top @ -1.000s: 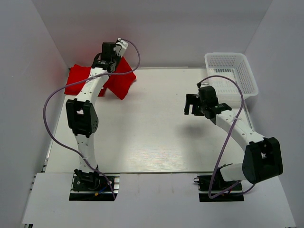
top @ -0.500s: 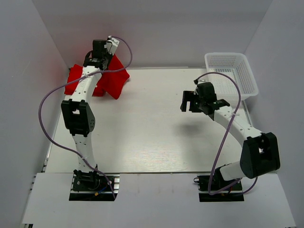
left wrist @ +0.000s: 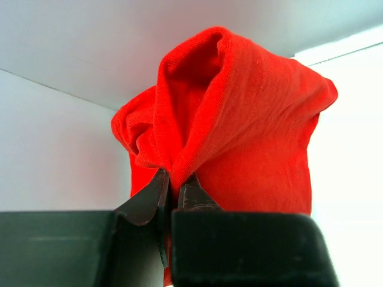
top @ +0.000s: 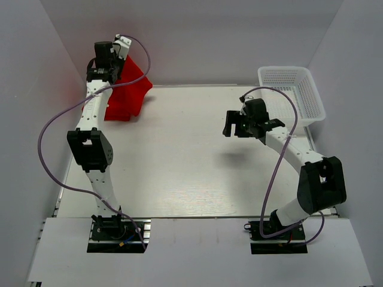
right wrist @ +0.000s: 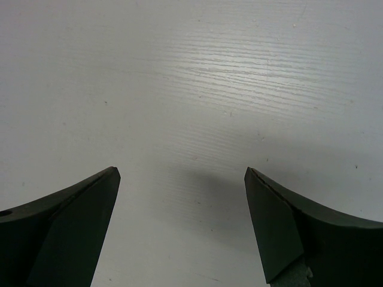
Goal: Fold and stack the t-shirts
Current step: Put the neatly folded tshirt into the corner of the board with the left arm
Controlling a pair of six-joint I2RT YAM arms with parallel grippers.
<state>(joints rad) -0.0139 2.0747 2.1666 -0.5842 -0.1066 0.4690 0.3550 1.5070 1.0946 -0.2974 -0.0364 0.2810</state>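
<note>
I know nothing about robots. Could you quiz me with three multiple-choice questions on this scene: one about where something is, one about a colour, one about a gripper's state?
1. Where does the white basket stand? A) near left corner B) in the middle C) far right corner
2. What colour is the t-shirt pinched by the left gripper? A) red B) blue C) green
3. How is the right gripper? A) shut on cloth B) open, holding nothing C) shut on the basket
Answers: 1 C, it sits by the far right edge; 2 A, it is bright red; 3 B, its jaws stand wide apart over bare table.
</note>
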